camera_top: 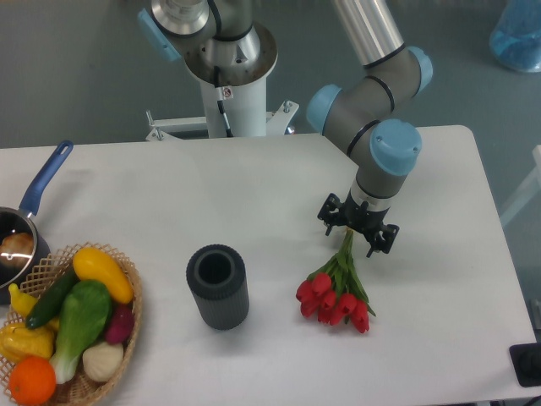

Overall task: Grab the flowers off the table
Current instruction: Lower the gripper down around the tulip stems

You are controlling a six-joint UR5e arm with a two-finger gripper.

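The flowers (336,293), a bunch of red tulip buds with green leaves and stems, lie on the white table (254,194) right of centre, buds toward the front. Their stem ends reach up under my gripper (356,228), which points straight down over them. Its black fingers (329,211) stand apart on either side of the stems, open, and the bunch rests flat on the table. The very tips of the stems are hidden by the gripper.
A dark grey ribbed cylinder (218,286) stands upright left of the flowers. A wicker basket (127,317) of vegetables sits at the front left corner, with a blue-handled pan (34,203) behind it. The robot base (228,76) is at the back edge.
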